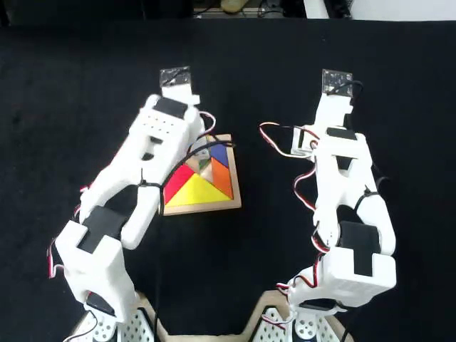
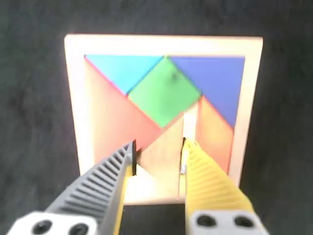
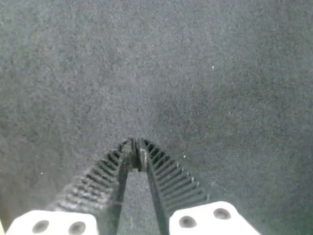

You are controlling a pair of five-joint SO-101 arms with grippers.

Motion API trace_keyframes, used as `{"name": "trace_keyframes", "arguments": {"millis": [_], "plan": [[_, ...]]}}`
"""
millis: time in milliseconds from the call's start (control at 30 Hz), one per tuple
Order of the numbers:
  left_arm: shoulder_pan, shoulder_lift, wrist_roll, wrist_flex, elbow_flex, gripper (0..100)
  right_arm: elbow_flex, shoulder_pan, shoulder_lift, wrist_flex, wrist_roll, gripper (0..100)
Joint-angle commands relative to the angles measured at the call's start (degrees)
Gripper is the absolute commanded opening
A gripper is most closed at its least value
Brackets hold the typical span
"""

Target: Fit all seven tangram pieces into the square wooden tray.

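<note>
- pretty close to done I reckon; the tray (image 1: pixel 203 209) sits on the black counter (image 1: pixel 71 85) under the left arm, and most of its square is already filled with coloured pieces
- counting from the left wrist view: light blue triangle (image 2: pixel 124 71), green square (image 2: pixel 164 93), dark blue triangle (image 2: pixel 215 81), big red triangle (image 2: pixel 112 122), orange piece (image 2: pixel 215 132); that's five
- the high view adds a big yellow triangle (image 1: pixel 196 192) lying along the tray edge nearest the arm bases, so six by my count; I can't pick out a seventh in the tray, and a thin pale strip (image 2: pixel 190 117) beside the orange piece might be the gap left for it
- left fingers (image 2: pixel 124 159) are spread apart right over that middle bit; most likely a piece pinched between them
- right fingers (image 3: pixel 128 156) are closed tip to tip on nothing, over bare counter well apart from the tray
- view differences: up close you get the light blue and green, which the arm hides from above; from above the yellow reads plainly, while up close that patch just looks washed-out pale
</note>
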State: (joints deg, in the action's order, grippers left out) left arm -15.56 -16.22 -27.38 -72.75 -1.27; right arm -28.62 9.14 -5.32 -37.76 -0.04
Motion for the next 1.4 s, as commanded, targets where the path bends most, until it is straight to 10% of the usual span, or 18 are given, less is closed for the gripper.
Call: {"name": "trace_keyframes", "arguments": {"millis": [0, 1367], "plan": [[-0.75, 3.43, -1.23, 7.91, 3.65, 8, 2.86, -0.53, 0.13, 0.7, 0.62, 1.1], [-5.05, 4.57, -3.52, 3.25, 4.88, 32, 2.86, -0.79, 0.4, 0.7, 0.62, 1.1]]}}
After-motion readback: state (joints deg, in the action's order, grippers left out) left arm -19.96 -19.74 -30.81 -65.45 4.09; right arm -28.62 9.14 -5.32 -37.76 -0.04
